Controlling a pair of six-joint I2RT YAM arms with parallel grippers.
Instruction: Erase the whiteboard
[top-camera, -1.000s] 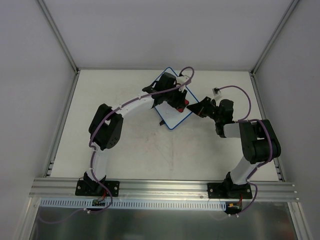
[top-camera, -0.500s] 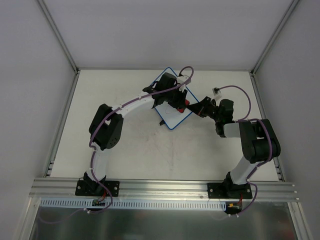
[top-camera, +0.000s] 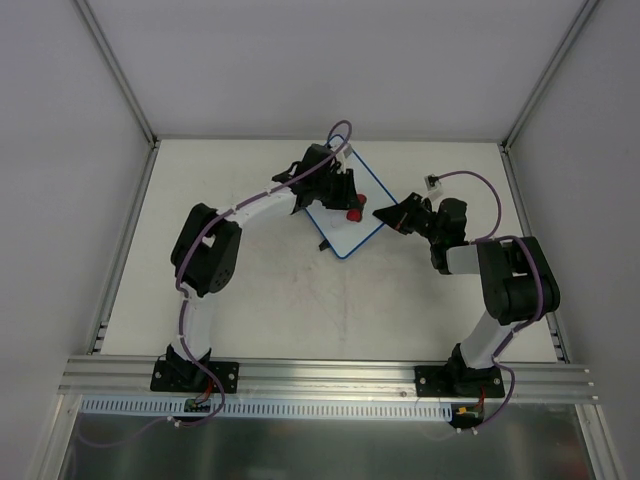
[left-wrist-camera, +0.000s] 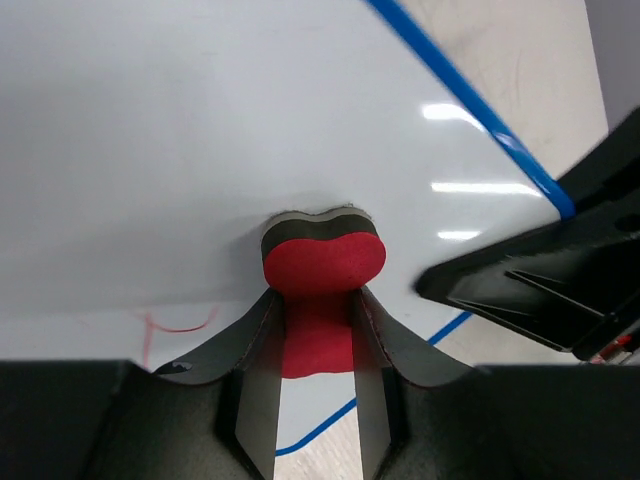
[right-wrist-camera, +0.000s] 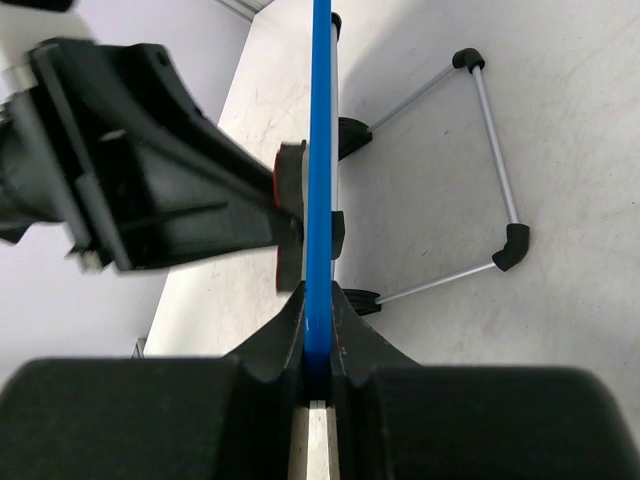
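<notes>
Sitting at the far centre of the table (top-camera: 250, 290), the whiteboard (top-camera: 347, 235) is steadied by the right gripper (right-wrist-camera: 318, 310), pinched on its blue rim (right-wrist-camera: 320, 120). That braces it while the left gripper (left-wrist-camera: 318, 310), clamping the red eraser (left-wrist-camera: 322, 262), presses on its face. A reddish mark (left-wrist-camera: 175, 325) awaits wiping.

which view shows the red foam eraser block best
The left wrist view: the red foam eraser block fills the centre, held in the left gripper on the blue-rimmed whiteboard. Top view shows a red speck; right wrist view only its thin edge.
</notes>
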